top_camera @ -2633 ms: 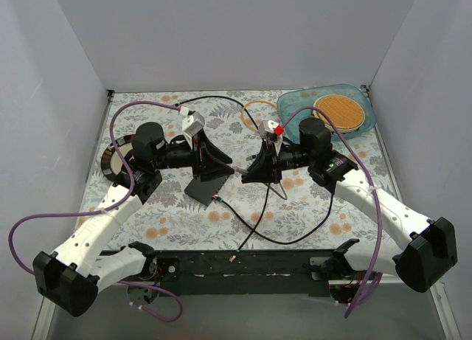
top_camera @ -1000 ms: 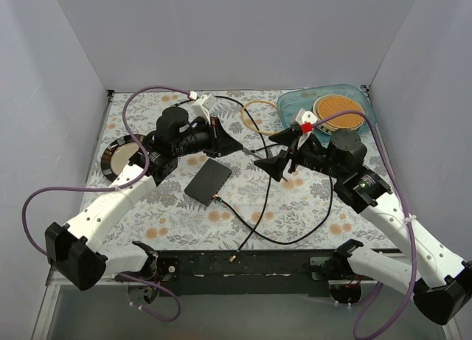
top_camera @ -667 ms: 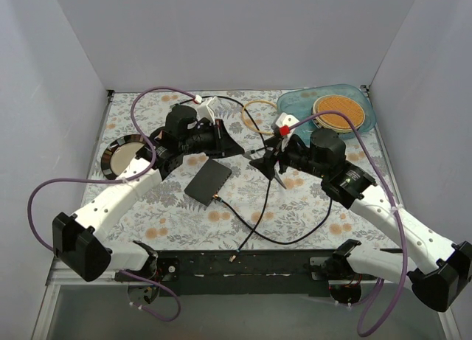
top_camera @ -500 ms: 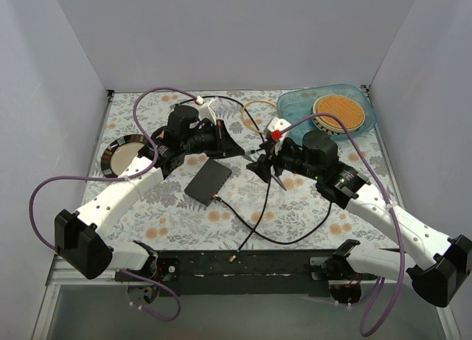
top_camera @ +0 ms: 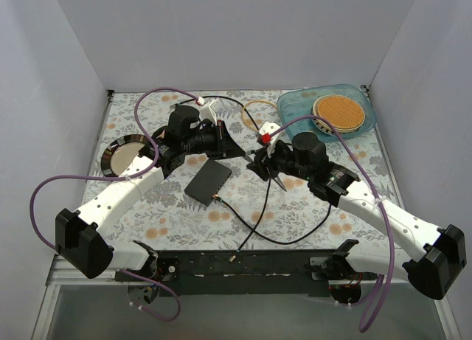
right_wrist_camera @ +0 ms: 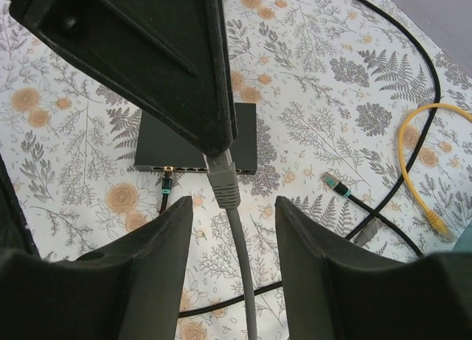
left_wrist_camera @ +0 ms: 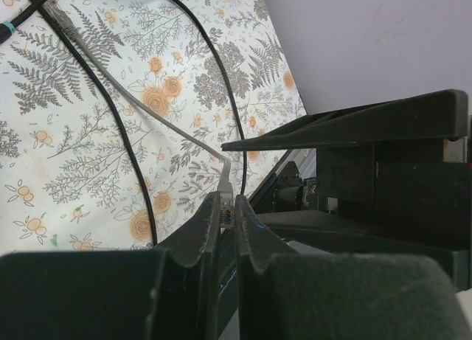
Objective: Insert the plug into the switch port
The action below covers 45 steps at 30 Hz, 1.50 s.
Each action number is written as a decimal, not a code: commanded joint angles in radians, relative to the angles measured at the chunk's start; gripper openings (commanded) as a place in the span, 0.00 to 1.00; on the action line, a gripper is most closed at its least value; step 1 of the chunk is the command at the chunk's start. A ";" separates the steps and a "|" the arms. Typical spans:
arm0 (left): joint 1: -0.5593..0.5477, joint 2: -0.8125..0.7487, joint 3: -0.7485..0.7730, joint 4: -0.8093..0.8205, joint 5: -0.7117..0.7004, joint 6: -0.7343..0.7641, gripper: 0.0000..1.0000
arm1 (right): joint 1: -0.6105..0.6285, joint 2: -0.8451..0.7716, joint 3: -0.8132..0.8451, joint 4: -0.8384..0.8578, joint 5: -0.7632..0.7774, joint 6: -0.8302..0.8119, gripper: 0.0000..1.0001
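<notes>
Worktop point(top_camera: 310, 207): floral-print cloth, grey walls on three sides.

Left arm point(top_camera: 118, 200) and right arm point(top_camera: 369, 203): both reach in toward the middle, and their claws meet nearly tip to tip.

Tray point(top_camera: 295, 104): blue, translucent, at the far right corner, with a round woven disc point(top_camera: 339, 111) lying in it.

Dish point(top_camera: 122, 155): dark and round, at the left edge, partly behind the left arm.

Switch point(top_camera: 208, 180): flat black box, lying flat on the cloth just to the near left of the two claws.

Black cable point(top_camera: 287, 237): runs in a loose curve across the near half. One end is seated in the switch's edge.

Yellow cable point(top_camera: 254, 108): a loop beside the tray.

Grey cable point(right_wrist_camera: 243, 281): thin, hangs down from the plug between the right claw's fingers.

Left claw point(left_wrist_camera: 227, 203): clenched on the plug, fingers pressed close on either side of it.

Right claw point(right_wrist_camera: 232, 207): released, its fingers standing apart to either side of the grey cable. No contact shows in the wrist view.

Plug point(right_wrist_camera: 223, 181): grey, pinched at the left claw's tip and held clear of the cloth. It hangs in front of the switch's socketed edge and is not seated.

Switch port point(right_wrist_camera: 195, 167): one of a row along the switch's long edge, next to the socket that holds the black cable. The plug is apart from it.
</notes>
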<state>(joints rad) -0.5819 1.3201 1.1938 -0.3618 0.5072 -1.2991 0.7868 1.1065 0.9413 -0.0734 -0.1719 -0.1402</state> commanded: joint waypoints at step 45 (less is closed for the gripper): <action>0.120 -0.036 -0.137 0.089 -0.337 0.000 0.98 | 0.006 -0.005 -0.101 0.076 0.019 0.020 0.01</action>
<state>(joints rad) -0.5030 1.2602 1.0855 -0.3088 0.2512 -1.2984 0.7925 1.1172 0.8658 -0.0109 -0.1555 -0.1345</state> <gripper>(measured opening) 0.981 0.058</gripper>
